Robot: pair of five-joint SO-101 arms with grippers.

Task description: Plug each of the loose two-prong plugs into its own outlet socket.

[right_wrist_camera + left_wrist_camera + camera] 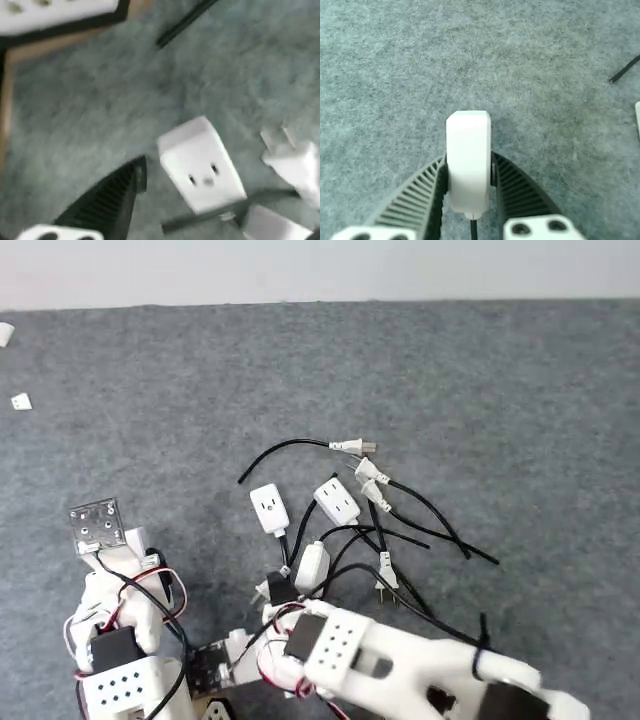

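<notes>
My left gripper [470, 185] is shut on a white socket block [468, 155], held edge-on above the grey carpet, with its black cord running back between the fingers. My right gripper [220, 215] is open beside a white outlet socket [202, 165] whose slotted face looks up; one black finger [110, 200] shows. A white two-prong plug [295, 160] lies just past that socket. In the high view two more sockets [268, 508] [337, 500] lie face up at mid-table. Loose plugs [347, 447] [370, 472] [378, 495] [385, 575] lie around them on black cords.
Tangled black cords [420, 525] spread right of the sockets. The left arm [115, 625] stands at the near left, the right arm [400, 660] at the near centre. A metal plate [97, 523] is mounted on the left arm's hand. Two small white scraps [20, 401] lie far left.
</notes>
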